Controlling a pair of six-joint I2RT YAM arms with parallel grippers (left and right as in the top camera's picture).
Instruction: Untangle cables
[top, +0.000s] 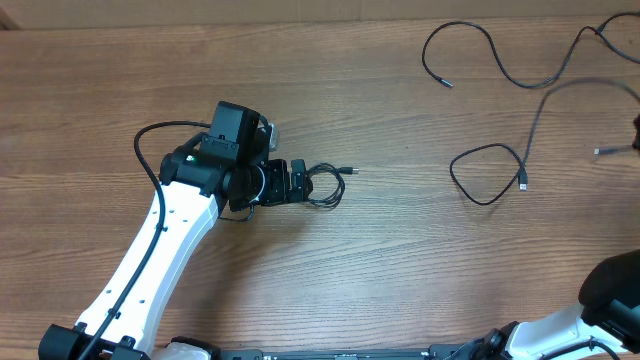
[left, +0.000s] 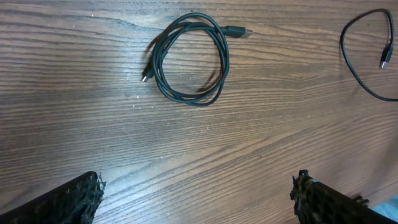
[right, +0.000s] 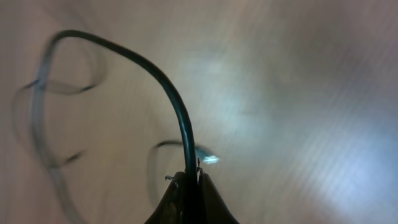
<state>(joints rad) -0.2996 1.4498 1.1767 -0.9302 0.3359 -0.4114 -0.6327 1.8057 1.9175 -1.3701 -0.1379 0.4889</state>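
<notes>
My left gripper (left: 198, 190) hangs wide open and empty just short of the coiled cable (left: 222, 62); I'd drop onto one plug end (left: 235, 30), not the whole loop. Far right, the right gripper (right: 191, 177) is clamped on a loose cable (right: 168, 93).

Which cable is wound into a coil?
The small cable at mid-table, wound in a tight ring just ahead of the left arm's open jaws. The other cables lie loose and sprawling toward the right side.
</notes>
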